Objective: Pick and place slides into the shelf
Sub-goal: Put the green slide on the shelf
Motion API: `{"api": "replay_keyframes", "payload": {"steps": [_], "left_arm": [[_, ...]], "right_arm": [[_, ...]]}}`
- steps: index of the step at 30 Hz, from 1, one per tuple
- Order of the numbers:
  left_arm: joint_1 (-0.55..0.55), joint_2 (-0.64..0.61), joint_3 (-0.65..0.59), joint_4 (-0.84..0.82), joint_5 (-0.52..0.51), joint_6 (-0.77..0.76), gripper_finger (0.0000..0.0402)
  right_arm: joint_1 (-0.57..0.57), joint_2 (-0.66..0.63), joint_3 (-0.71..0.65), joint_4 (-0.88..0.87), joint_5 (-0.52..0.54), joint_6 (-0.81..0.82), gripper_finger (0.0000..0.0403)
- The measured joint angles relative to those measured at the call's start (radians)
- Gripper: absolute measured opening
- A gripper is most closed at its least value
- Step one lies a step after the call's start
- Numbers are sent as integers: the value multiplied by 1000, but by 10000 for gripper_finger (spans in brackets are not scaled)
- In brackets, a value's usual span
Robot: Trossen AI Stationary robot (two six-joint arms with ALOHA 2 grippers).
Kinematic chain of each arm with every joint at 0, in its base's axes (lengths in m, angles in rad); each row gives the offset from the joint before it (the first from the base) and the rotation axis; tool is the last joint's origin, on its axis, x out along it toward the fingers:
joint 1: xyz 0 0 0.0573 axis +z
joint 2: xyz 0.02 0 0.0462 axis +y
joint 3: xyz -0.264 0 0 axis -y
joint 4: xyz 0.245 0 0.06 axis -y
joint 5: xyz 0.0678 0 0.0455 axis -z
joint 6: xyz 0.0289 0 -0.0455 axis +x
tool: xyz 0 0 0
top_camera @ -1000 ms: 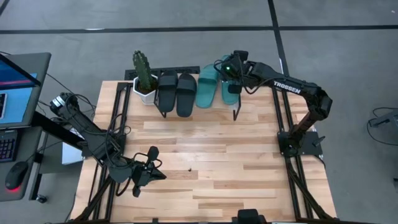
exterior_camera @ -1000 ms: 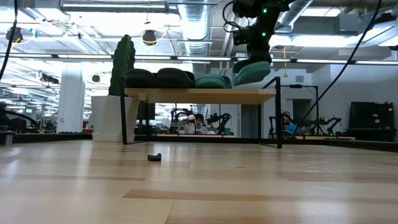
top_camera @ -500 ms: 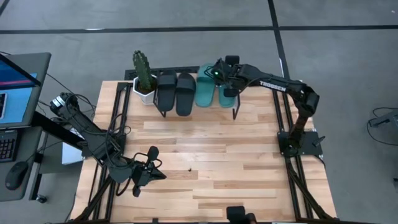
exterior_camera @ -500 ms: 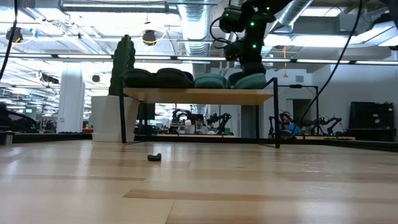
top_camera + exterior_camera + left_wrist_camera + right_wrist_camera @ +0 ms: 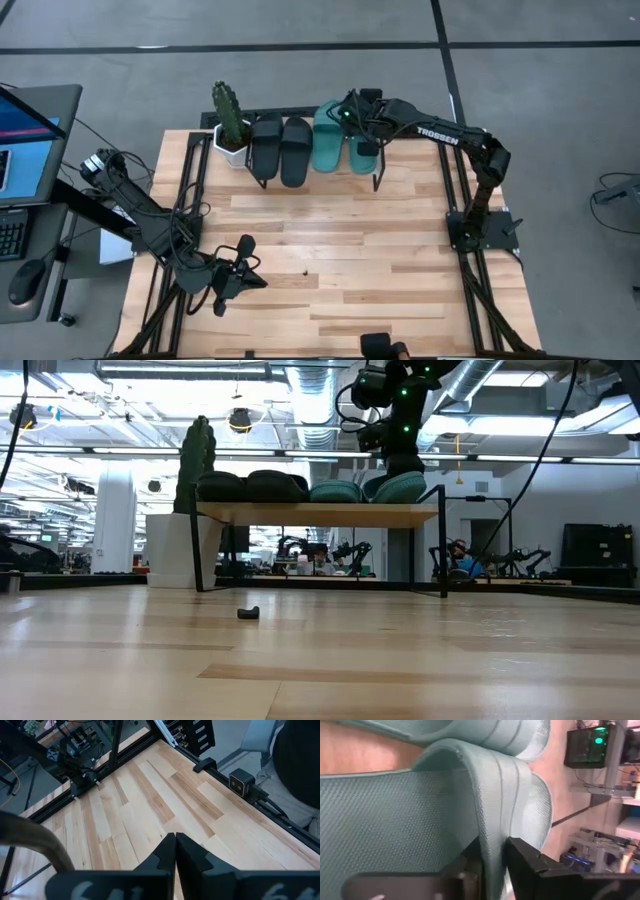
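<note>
The right gripper is pinched on the strap of a teal slide, laid lengthwise across the shelf at its right end. Just beside it are the other teal slide and the black pair. Bare table is left in front, where the left gripper is pressed together.

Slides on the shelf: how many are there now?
4, side by side on the shelf: two black slides, then one teal slide, then another teal slide, its strap in the right gripper.
</note>
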Motion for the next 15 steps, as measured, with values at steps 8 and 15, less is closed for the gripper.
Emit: {"api": "replay_keyframes", "payload": {"steps": [8,15], "left_arm": [[0,0,0,0,0,3,2],[0,0,0,0,0,18,2]], "right_arm": [[0,2,1,3,-41,-3,131],[1,2,1,0,-41,-15,231]]}}
